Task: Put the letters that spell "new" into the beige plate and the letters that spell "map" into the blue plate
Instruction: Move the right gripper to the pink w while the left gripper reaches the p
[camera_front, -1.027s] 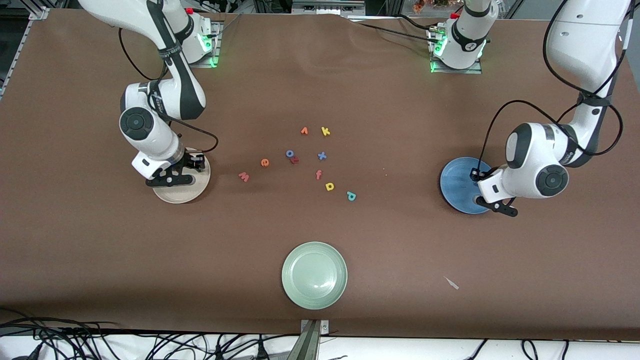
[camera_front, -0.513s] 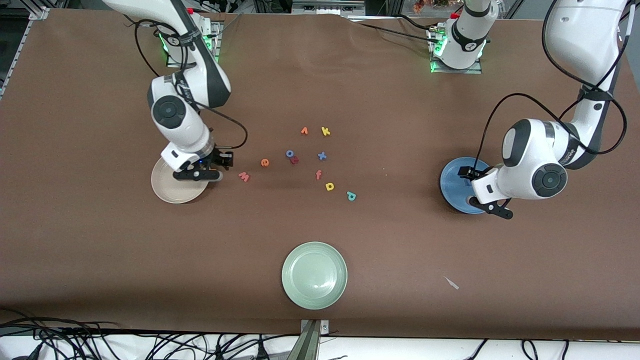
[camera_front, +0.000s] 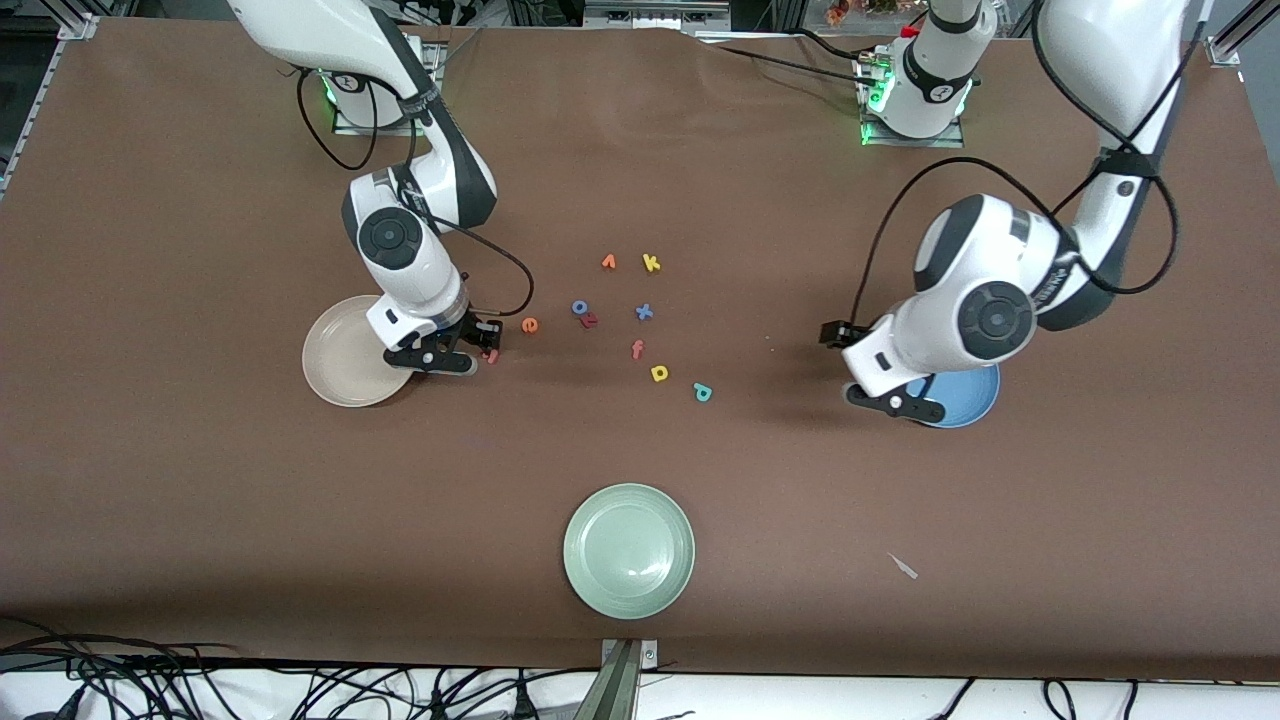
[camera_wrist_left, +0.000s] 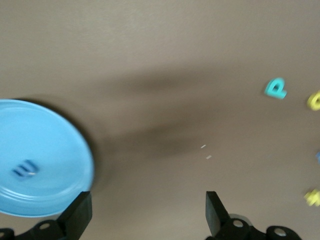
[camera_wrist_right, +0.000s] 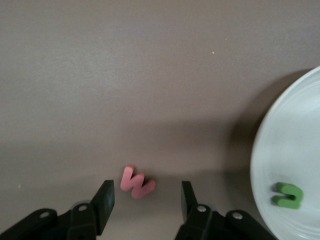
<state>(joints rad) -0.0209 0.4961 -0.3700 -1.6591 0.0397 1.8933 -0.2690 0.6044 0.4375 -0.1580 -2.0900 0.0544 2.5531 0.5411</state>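
My right gripper (camera_wrist_right: 146, 200) is open and low over the salmon-pink w (camera_wrist_right: 136, 183), one finger on each side, not touching it. Beside it the beige plate (camera_wrist_right: 280, 150) holds the green n (camera_wrist_right: 287, 195). In the front view this gripper (camera_front: 478, 352) is at the plate's (camera_front: 335, 365) rim, with the orange e (camera_front: 529, 324) just past it. My left gripper (camera_wrist_left: 146, 215) is open and empty over bare table beside the blue plate (camera_wrist_left: 50, 145), where the blue m (camera_wrist_left: 25, 169) lies. The teal p (camera_front: 702, 392) and yellow a (camera_front: 659, 373) lie mid-table.
Other loose letters lie mid-table: an orange v (camera_front: 608, 262), yellow k (camera_front: 651, 263), blue x (camera_front: 644, 311), pink f (camera_front: 637, 349) and a blue and red pair (camera_front: 584, 313). A pale green plate (camera_front: 600, 580) sits nearest the front camera.
My right gripper has swung from over the beige plate to the w. My left gripper has opened and moved off the blue plate toward mid-table.
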